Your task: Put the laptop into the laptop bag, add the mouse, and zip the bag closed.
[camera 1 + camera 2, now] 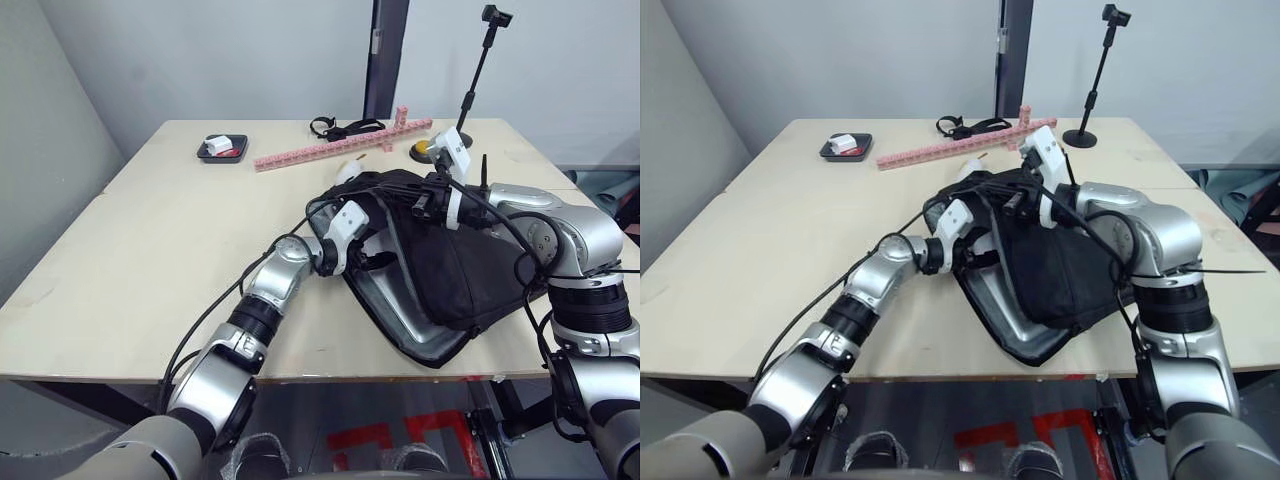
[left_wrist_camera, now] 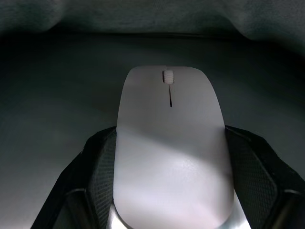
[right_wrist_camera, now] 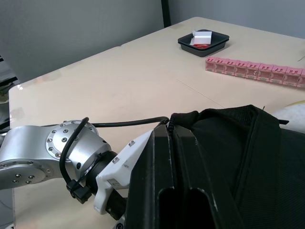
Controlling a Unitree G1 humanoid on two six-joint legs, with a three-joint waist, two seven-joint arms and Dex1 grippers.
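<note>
On the pale wooden table (image 1: 150,250), I see the flat black fabric laptop bag (image 1: 450,270) open, the silver-grey laptop (image 1: 405,325) already inside. My left gripper (image 2: 171,191) grips the smooth white oval mouse (image 2: 171,143) inside the bag. My right gripper (image 3: 178,191) pinches the bag's edge. Release and zipping remain.
</note>
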